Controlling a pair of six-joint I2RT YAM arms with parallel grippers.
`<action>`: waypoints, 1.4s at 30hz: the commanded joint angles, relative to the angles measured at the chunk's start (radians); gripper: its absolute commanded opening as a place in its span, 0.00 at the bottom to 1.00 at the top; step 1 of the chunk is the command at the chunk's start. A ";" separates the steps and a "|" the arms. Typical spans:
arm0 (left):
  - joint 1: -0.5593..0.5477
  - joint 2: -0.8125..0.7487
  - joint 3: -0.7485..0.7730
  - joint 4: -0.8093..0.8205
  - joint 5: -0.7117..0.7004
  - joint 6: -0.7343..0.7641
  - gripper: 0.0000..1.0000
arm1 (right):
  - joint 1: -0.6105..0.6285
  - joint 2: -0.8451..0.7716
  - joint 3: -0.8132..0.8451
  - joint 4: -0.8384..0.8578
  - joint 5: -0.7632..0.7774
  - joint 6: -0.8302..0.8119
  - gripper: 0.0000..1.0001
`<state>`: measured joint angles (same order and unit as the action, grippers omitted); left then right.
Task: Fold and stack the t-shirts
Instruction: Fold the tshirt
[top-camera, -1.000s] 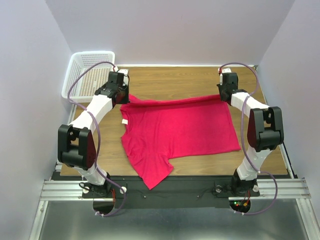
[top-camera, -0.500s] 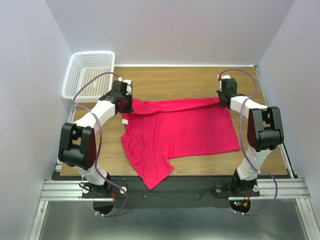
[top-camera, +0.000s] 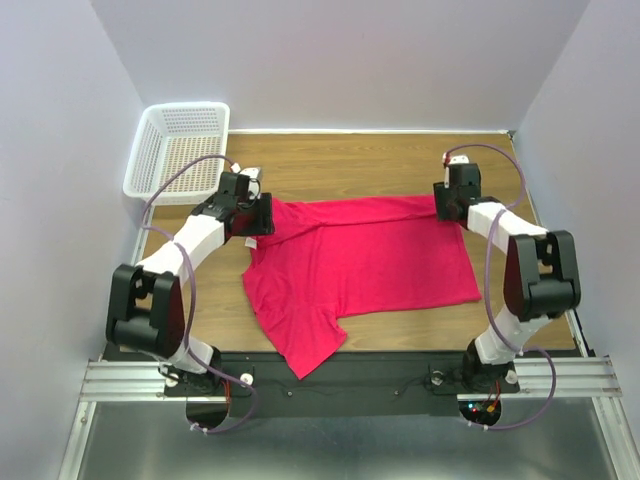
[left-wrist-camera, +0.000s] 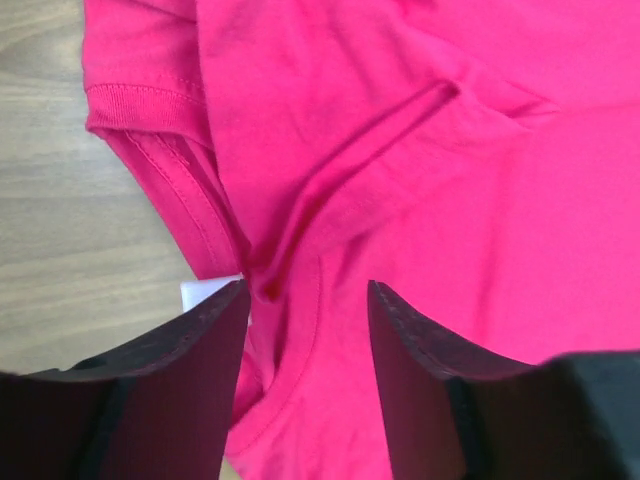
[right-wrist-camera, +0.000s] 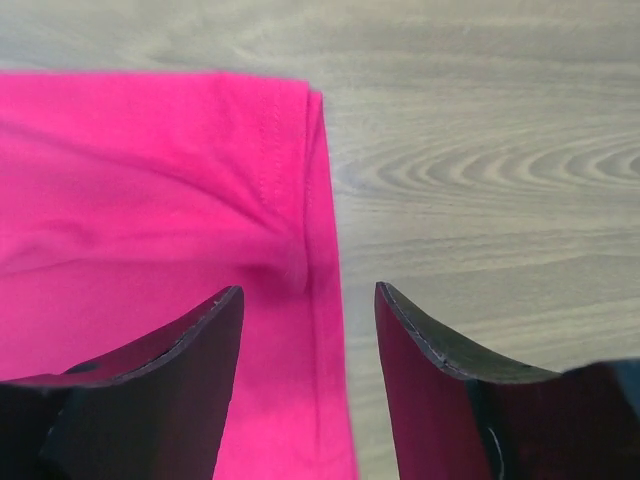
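At the far-left corner the white mesh basket (top-camera: 175, 150) sits against the wall, its mesh floor in plain view, well apart from the cloth. The left gripper (left-wrist-camera: 305, 340) hovers at the collar end of the crimson-pink t-shirt (top-camera: 360, 260), jaws spread wide over a raised crease beside the white neck label (left-wrist-camera: 208, 294) — gripping nothing. The shirt lies spread across the middle of the wooden table (top-camera: 380, 165), one sleeve reaching past the near edge; bare wood runs along its far side. The right gripper (right-wrist-camera: 308, 340) straddles the hem's far corner — jaws parted, nothing held.
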<state>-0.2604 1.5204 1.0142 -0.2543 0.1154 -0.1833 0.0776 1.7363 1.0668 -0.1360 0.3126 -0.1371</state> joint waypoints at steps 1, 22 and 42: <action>-0.002 -0.137 -0.022 0.029 0.026 -0.039 0.69 | -0.009 -0.159 0.001 0.015 -0.087 0.074 0.61; 0.049 0.047 0.103 0.167 0.064 -0.154 0.81 | -0.260 -0.058 0.013 0.042 -0.474 0.864 0.75; 0.013 0.239 0.113 0.204 0.116 -0.182 0.59 | -0.260 -0.017 -0.074 0.088 -0.461 1.240 0.63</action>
<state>-0.2432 1.7668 1.1385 -0.0906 0.2199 -0.3573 -0.1818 1.7149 1.0023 -0.0925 -0.1352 1.0264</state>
